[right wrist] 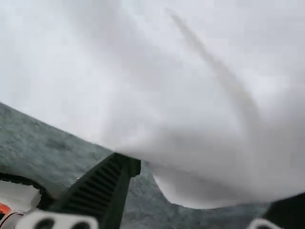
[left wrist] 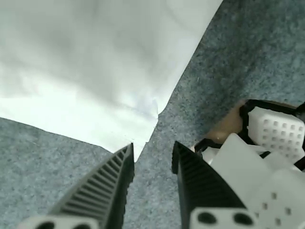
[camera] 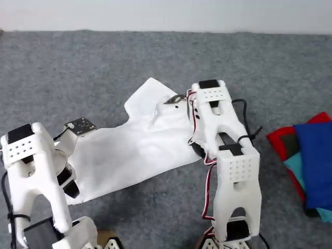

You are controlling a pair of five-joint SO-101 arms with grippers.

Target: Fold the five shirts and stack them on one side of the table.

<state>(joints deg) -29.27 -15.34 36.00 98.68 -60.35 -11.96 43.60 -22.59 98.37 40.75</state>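
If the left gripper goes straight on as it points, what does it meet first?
Probably a corner of the shirt, just ahead of the left gripper; depth is unclear, so maybe the table.

Robotics lab bench: a worktop (camera: 104, 62) under grey carpet-like cloth, a bare white wall (camera: 155, 13) behind the worktop, a left arm (camera: 36, 171) and right arm (camera: 231, 155) of white plastic with exposed wiring (camera: 208, 179), and folded shirts (camera: 314, 155) at the worktop's edge.

The grey worktop (camera: 104, 62) carries 1 white shirt (camera: 135, 150) spread out; well apart from it lies a stack of folded shirts (camera: 311, 155).
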